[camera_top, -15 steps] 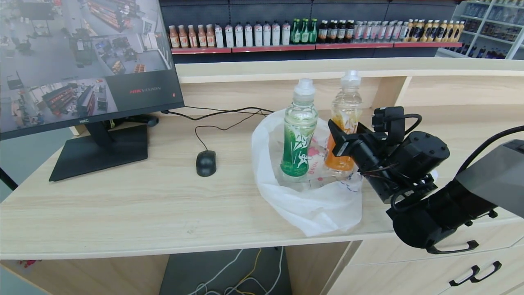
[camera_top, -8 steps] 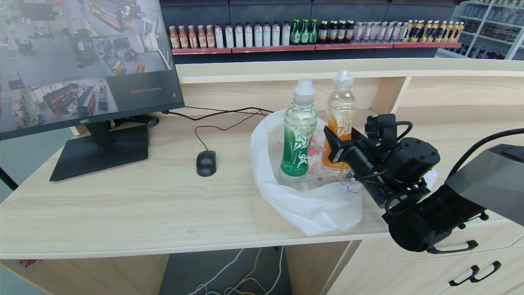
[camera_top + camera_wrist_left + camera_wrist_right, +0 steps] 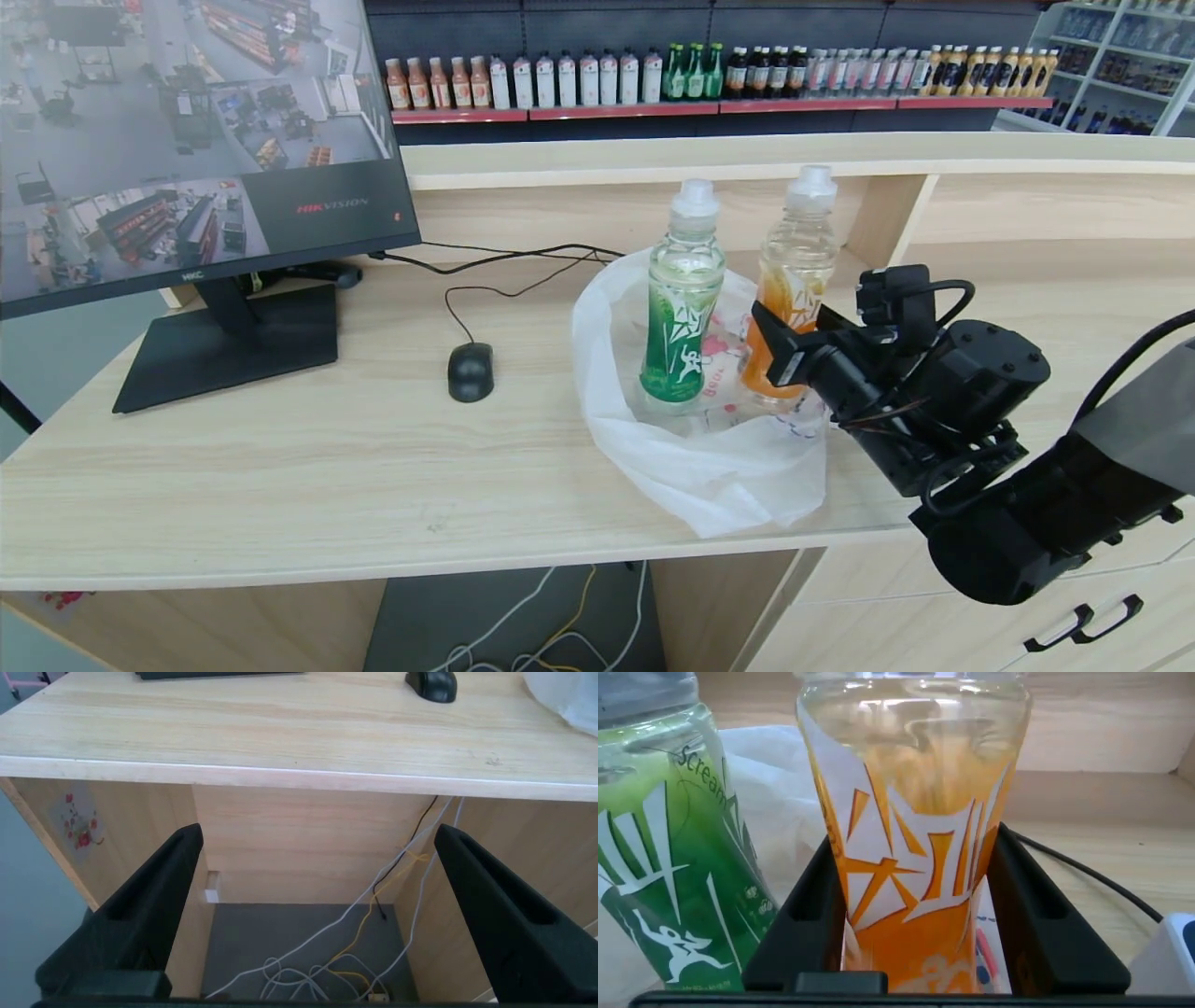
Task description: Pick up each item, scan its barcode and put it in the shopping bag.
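An orange-labelled bottle (image 3: pixel 792 280) with a white cap stands tilted over the white shopping bag (image 3: pixel 709 467), which lies spread open on the wooden counter. My right gripper (image 3: pixel 782 347) is shut on its lower half. The right wrist view shows the fingers pressed against both sides of the orange bottle (image 3: pixel 915 859). A green-labelled bottle (image 3: pixel 681 299) stands upright on the bag just left of it, close beside but apart; it also appears as the green bottle (image 3: pixel 663 868) in the right wrist view. My left gripper (image 3: pixel 313 859) is open in front of the counter's front edge, holding nothing.
A monitor (image 3: pixel 187 131) on a black stand occupies the counter's left. A black mouse (image 3: pixel 470 371) and its cable lie between it and the bag. A raised wooden ledge (image 3: pixel 747 154) runs along the back. Drawers (image 3: pixel 1083 625) sit under the right side.
My right gripper and the orange bottle shifted left half a second ago, then swung back right and slightly lower. The green bottle and the bag stayed put.
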`<state>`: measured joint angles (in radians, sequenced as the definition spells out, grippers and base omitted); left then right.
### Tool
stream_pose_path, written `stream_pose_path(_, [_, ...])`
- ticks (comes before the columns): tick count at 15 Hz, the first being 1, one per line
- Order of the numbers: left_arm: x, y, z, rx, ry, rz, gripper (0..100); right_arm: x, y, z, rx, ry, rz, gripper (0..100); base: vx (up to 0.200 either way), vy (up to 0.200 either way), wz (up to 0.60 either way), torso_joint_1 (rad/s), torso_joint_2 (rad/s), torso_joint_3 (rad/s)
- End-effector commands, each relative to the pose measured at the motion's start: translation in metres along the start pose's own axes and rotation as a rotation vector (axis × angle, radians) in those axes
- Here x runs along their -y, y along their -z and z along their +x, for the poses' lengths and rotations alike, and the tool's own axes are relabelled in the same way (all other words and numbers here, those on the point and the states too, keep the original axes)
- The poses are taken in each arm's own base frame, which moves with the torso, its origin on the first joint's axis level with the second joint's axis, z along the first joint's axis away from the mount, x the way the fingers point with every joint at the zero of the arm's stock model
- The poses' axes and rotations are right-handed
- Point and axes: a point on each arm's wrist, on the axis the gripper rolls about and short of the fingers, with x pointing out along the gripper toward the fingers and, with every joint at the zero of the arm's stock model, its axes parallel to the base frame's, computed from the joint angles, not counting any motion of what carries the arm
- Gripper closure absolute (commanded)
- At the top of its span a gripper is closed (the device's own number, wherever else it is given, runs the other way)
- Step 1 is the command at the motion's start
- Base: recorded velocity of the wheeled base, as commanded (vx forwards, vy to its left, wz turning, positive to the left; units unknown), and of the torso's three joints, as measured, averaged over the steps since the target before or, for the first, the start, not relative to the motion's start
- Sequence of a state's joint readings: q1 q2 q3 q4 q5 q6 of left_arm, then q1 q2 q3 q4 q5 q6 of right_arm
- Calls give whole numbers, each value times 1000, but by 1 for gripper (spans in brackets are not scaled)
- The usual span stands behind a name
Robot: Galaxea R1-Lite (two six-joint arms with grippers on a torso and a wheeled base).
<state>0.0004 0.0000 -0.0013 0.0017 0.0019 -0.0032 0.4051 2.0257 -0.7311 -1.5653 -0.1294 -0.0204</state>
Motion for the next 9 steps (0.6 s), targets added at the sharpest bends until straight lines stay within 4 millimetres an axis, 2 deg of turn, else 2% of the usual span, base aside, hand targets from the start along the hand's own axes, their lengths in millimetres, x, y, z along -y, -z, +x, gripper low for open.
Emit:
stream_pose_path(1, [0,0,0,0,-2,0,0,1,-9,-8,12,-2,2,100,0,0,0,0,0,0])
stream_pose_path(9, [0,0,0,-1,-2,-1,0,1,-2,-16,-31,-4,-3,100,0,0,0,0,0,0])
